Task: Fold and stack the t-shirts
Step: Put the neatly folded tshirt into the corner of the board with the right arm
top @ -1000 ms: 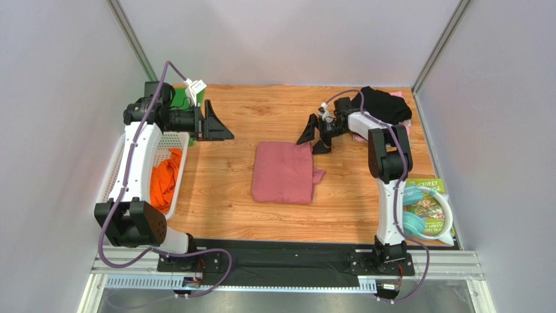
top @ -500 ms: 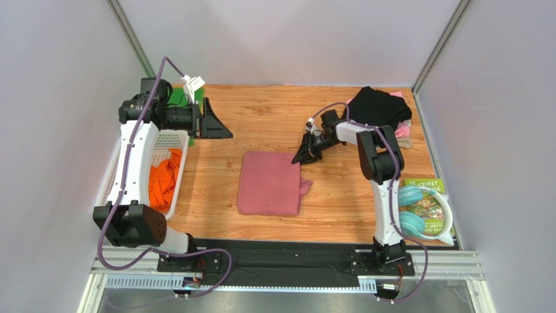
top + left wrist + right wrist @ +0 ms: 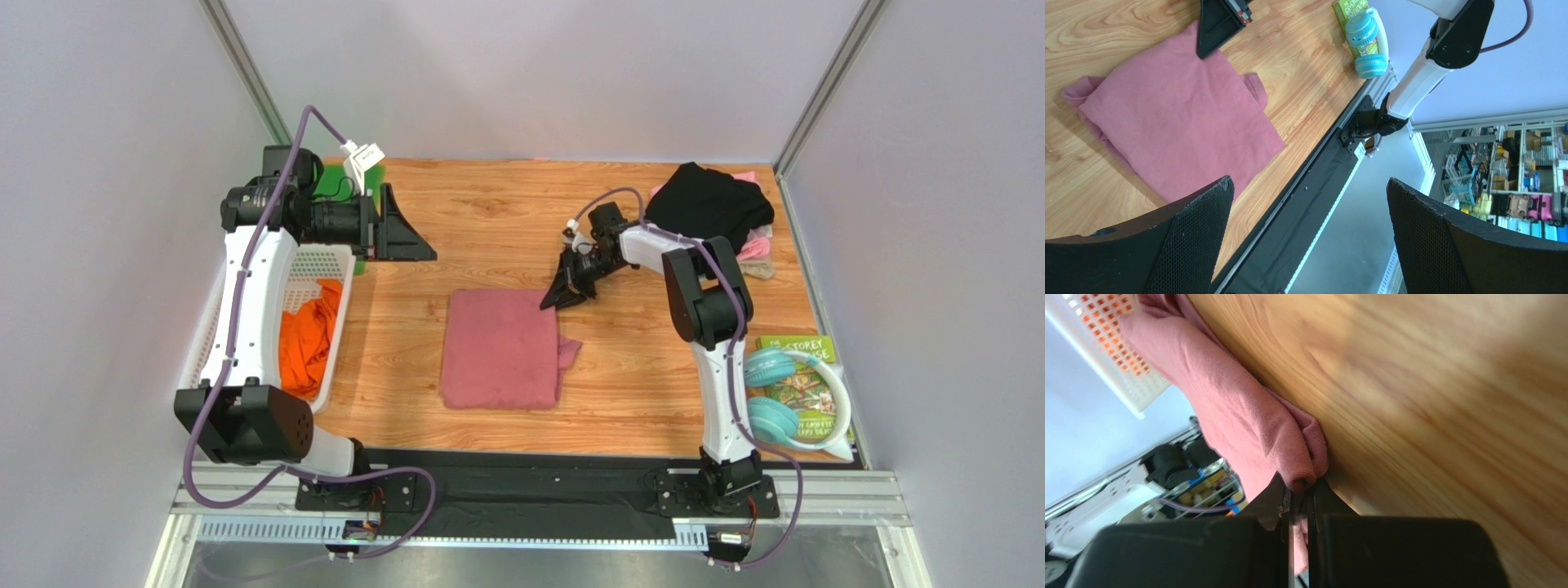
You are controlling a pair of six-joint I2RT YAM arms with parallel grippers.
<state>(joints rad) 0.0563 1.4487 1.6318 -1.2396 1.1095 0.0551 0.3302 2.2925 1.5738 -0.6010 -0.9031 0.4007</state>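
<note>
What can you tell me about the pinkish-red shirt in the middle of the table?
The dusty-rose t-shirt is soft knit cloth, folded into a rough rectangle and lying flat on the wooden table. A flap sticks out at its right edge. The right gripper has its fingers shut on its far right corner.

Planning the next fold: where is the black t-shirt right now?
In the top view the black t-shirt lies bunched at the far right corner of the table, over pink cloth, beyond the right claw pinching the dusty-rose t-shirt.
</note>
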